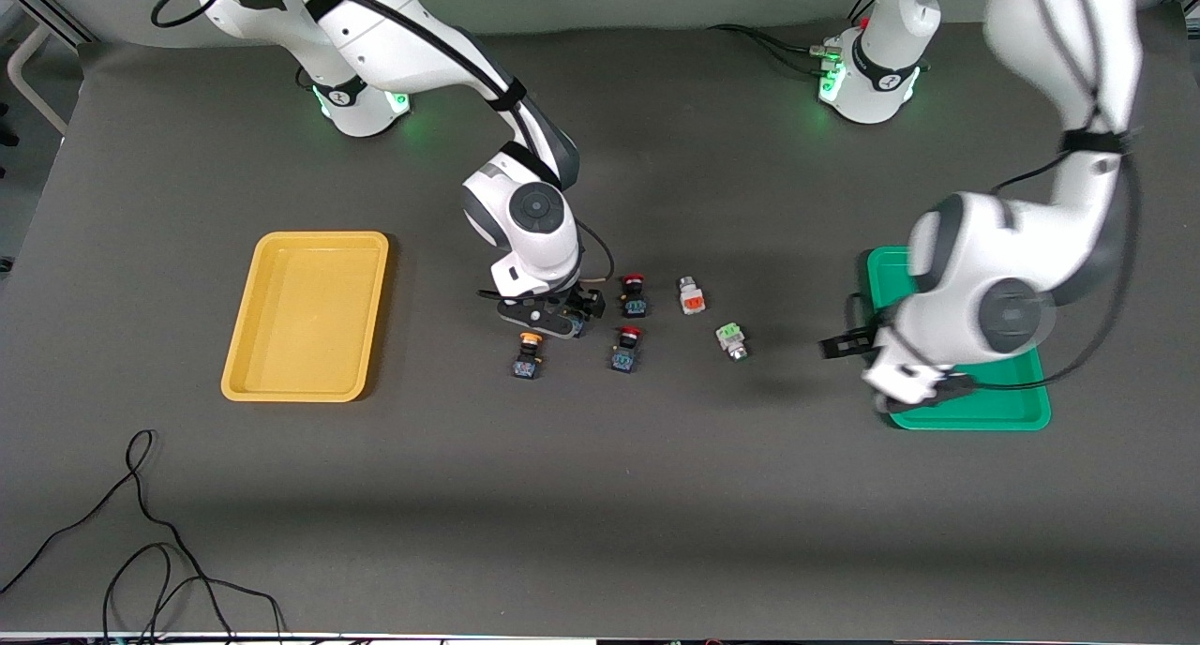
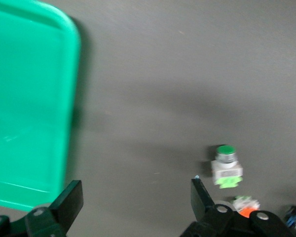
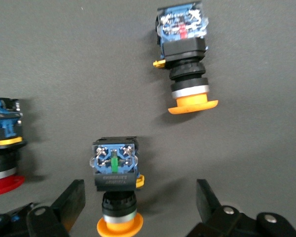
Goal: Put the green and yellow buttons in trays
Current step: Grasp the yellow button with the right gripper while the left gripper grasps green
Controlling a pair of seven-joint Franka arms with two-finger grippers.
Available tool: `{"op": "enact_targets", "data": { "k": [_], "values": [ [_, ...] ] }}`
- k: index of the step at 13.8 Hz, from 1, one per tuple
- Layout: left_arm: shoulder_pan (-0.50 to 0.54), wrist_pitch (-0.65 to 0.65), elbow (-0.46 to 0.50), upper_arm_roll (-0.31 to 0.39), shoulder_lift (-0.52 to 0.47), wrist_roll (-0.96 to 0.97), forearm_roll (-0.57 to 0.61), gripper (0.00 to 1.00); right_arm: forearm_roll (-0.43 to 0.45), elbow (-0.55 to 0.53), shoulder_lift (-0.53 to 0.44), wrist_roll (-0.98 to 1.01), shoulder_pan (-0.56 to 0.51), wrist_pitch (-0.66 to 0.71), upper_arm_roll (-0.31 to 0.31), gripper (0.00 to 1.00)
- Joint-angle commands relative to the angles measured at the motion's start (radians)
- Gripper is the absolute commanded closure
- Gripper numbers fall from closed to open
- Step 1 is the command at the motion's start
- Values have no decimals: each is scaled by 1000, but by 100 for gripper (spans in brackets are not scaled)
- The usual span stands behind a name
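Yellow tray (image 1: pixel 305 316) and green tray (image 1: pixel 975 411) lie on a dark grey table (image 1: pixel 600 495). Two buttons carry orange-yellow caps on black-blue bodies (image 3: pixel 116 190) (image 3: pixel 185 61); two are red-capped (image 1: pixel 635 294) (image 1: pixel 627 347). One white-bodied button shows a green face and silver end (image 2: pixel 226 165); another shows orange (image 1: pixel 692 296).

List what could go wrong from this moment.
The right gripper is open over one yellow button. A red button lies close beside it, so a finger may knock it or catch it instead.

The left gripper hangs open by the green tray, near the green button. An orange-tipped white button lies close by and could be taken by mistake.

The yellow tray holds nothing yet.
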State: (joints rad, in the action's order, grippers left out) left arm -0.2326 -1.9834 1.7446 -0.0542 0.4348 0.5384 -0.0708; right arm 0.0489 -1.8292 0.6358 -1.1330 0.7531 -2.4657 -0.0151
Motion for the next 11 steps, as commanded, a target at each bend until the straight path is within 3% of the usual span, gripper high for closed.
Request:
{"op": "enact_targets", "data": {
  "k": [1, 3, 4, 8, 9, 11],
  "values": [
    [-91, -81, -11, 16, 63, 139, -6, 2, 25, 59, 31, -28, 9, -2, -5, 1],
    [-123, -161, -7, 13, 111, 199, -7, 2, 26, 83, 57, -27, 6, -2, -6, 5],
    [-145, -204, 0, 7, 133, 240, -7, 2, 28, 87, 67, -25, 8, -4, -6, 12],
    [-209, -287, 10, 7, 214, 293, -4, 2, 55, 87, 67, -21, 0, -3, -6, 60],
    [-212, -287, 19, 7, 220, 290, -4, 2, 55, 88, 58, -16, -3, 2, -6, 67],
    [-218, -287, 44, 7, 219, 288, -3, 4, 55, 122, 24, -13, -12, 71, -6, 69]
  ]
}}
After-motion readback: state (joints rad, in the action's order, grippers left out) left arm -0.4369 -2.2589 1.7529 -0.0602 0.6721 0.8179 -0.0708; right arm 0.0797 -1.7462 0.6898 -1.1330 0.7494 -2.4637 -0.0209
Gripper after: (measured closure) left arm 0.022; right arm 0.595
